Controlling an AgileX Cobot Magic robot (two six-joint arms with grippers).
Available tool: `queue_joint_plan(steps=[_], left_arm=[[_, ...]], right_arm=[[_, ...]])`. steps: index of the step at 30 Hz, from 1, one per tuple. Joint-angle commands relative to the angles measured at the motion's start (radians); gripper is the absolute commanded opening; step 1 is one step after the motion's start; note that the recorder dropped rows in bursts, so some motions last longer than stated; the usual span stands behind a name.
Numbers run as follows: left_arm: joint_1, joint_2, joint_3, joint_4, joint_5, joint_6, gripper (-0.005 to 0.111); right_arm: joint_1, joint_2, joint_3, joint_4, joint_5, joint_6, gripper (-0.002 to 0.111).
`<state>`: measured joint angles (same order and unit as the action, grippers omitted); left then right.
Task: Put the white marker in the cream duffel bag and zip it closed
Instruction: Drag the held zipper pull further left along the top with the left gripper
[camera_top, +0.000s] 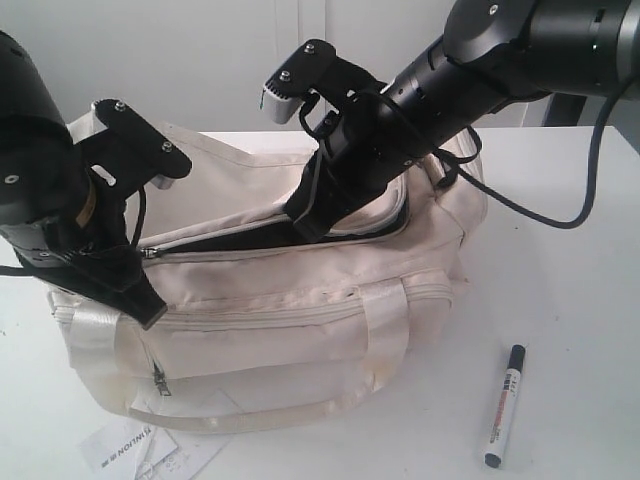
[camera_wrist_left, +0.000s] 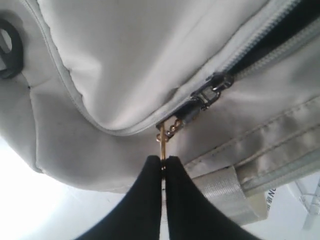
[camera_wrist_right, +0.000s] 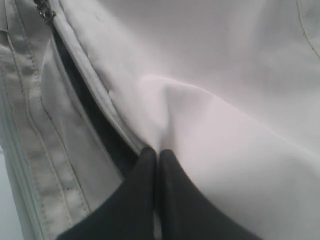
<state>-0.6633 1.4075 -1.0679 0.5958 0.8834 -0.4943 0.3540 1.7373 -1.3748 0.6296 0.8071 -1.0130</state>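
Exterior: cream duffel bag (camera_top: 300, 340) mid-table (camera_top: 580, 300), top zip part open; white marker (camera_top: 505, 405) lies on the table near its right end, apart.

Left wrist: my left gripper (camera_wrist_left: 162, 159) is pinched tight on the gold zip pull (camera_wrist_left: 162, 142).

Right wrist: my right gripper (camera_wrist_right: 156, 151) is clamped on puckered flap (camera_wrist_right: 200, 110) fabric.

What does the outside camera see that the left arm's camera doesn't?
Only the outside view shows the slim white marker with a black cap lying on the white table, and the right gripper pinching the top flap of the soft cream fabric duffel bag. Only the left wrist view shows, up close, the small gold zip pull clamped in the left gripper. Both show that bag, its top zip partly open onto black lining, and the left gripper.
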Motion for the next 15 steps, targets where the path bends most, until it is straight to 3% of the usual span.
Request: queue_joint_plan(steps=[1, 15], left_arm=[[0.004, -0.012, 0.007, 0.023, 0.077, -0.002, 0.000], [0.004, -0.012, 0.007, 0.015, 0.082, 0.112, 0.000]], right_arm=[[-0.006, -0.014, 0.001, -0.002, -0.012, 0.000, 0.000], [-0.006, -0.014, 0.001, -0.001, 0.015, 0.026, 0.000]])
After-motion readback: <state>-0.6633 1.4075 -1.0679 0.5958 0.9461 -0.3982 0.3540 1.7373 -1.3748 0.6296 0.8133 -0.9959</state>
